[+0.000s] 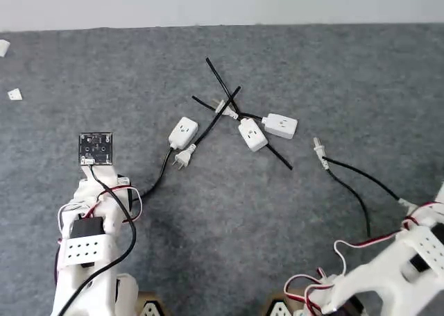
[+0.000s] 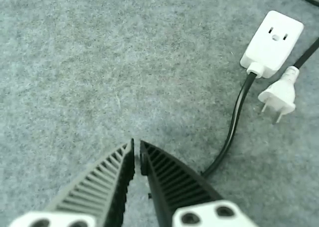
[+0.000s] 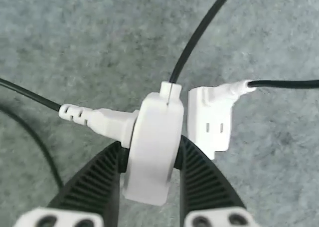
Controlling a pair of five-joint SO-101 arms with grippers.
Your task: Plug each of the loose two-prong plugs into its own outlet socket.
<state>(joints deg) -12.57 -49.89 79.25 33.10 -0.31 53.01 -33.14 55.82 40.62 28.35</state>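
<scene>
In the left wrist view my left gripper (image 2: 137, 144) is shut and empty over bare carpet. A white outlet socket (image 2: 272, 43) and a loose two-prong plug (image 2: 278, 96) lie beyond it; the high view has that socket (image 1: 184, 131) and plug (image 1: 182, 158) side by side. My right gripper (image 3: 149, 144) is shut on a white socket block (image 3: 154, 147), one finger on each side, with a white plug (image 3: 102, 121) entering its side. A second socket (image 3: 212, 119) lies beside it, slots bare. Another loose plug (image 1: 320, 149) lies right of the middle sockets (image 1: 252, 134) (image 1: 280, 124).
Black cables (image 1: 222, 87) cross above the middle sockets, and one cable (image 1: 354, 184) trails from the right plug toward the arm body (image 1: 409, 260) at the lower right. The other arm (image 1: 90, 233) stands at the lower left. Small white bits (image 1: 14, 94) lie far left.
</scene>
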